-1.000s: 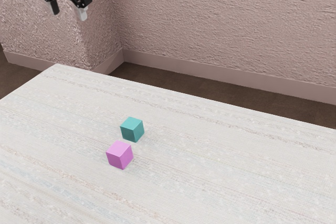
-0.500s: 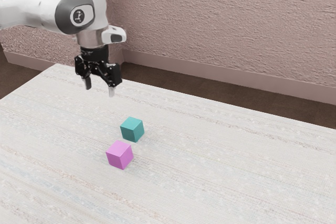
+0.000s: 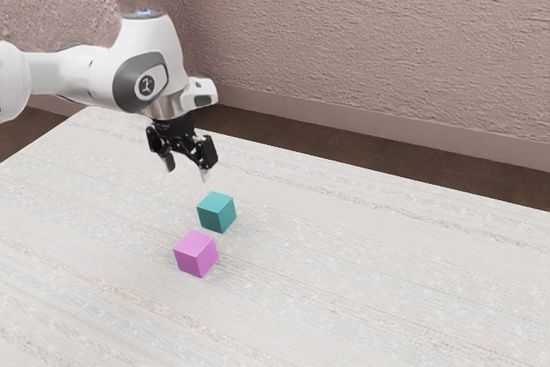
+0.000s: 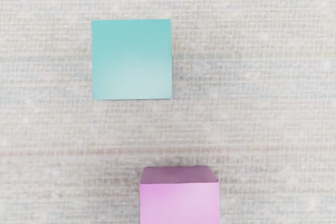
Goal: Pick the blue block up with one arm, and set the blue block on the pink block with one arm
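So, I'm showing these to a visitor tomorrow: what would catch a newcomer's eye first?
Two bright blocks on the pale table: a blue block and a pink block, close but apart. The black gripper hangs open just above the blue block.

The rear block point(image 3: 216, 211) sits on the table point(image 3: 387, 281) just behind the front block point(image 3: 196, 253).

Your gripper point(image 3: 186, 169) now hangs far lower than a second ago and further toward the exterior view's right. It is down from the upper corner to just above the blue block point(image 3: 216, 211).
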Motion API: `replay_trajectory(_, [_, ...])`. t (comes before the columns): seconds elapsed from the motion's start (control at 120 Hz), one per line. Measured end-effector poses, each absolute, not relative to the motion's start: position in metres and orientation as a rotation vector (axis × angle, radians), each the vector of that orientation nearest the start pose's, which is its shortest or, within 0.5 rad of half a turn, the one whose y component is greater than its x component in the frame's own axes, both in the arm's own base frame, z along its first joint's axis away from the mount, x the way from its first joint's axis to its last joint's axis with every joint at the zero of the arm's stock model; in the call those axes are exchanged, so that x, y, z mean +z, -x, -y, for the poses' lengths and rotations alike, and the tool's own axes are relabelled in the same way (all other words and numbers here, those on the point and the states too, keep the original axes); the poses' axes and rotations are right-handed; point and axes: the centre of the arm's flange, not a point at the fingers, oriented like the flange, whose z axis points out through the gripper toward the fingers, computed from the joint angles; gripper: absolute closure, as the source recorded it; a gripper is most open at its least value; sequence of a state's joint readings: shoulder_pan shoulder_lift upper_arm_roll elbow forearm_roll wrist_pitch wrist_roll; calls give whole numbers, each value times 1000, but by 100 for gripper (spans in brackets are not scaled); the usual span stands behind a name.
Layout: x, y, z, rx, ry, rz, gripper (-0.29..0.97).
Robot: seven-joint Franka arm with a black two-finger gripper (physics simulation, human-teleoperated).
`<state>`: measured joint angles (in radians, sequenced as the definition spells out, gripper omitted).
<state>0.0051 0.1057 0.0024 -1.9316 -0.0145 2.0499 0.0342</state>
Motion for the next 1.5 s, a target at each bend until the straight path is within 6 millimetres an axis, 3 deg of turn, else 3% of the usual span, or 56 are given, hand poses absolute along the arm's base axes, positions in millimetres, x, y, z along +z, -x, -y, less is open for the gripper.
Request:
replay_trajectory(0.45, [359,-608,-15,5,3152,-146,0])
replay_trajectory(0.592, [343,-629,-16,-1,3148,-168,0])
replay_trajectory(0.825, [336,-647,-21,-18,3142,-187,0])
replay_trajectory(0.933, [314,-649,-22,29,3144,-194,0])
replay_trajectory(1.125, [299,-655,-22,54,3144,-207,0])
replay_trajectory(1.5, [286,-668,-25,57,3140,-223,0])
